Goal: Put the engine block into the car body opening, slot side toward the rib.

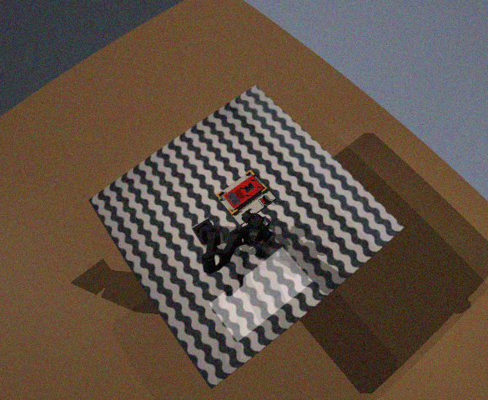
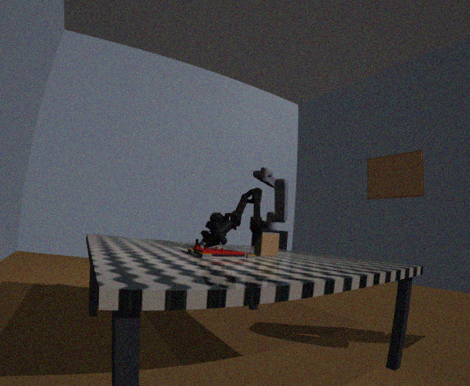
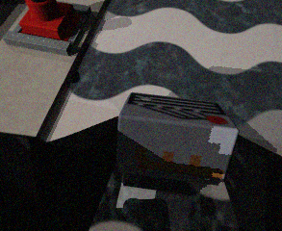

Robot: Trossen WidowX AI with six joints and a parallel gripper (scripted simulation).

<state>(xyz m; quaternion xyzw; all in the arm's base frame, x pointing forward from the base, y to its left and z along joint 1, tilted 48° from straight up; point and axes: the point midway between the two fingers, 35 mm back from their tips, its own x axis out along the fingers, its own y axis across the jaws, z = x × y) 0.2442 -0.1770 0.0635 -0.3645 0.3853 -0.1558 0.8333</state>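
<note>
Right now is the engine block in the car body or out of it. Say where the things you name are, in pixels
Out: the wrist view shows the grey engine block (image 3: 176, 140) between the gripper's (image 3: 176, 178) fingers, outside the car body.
</note>
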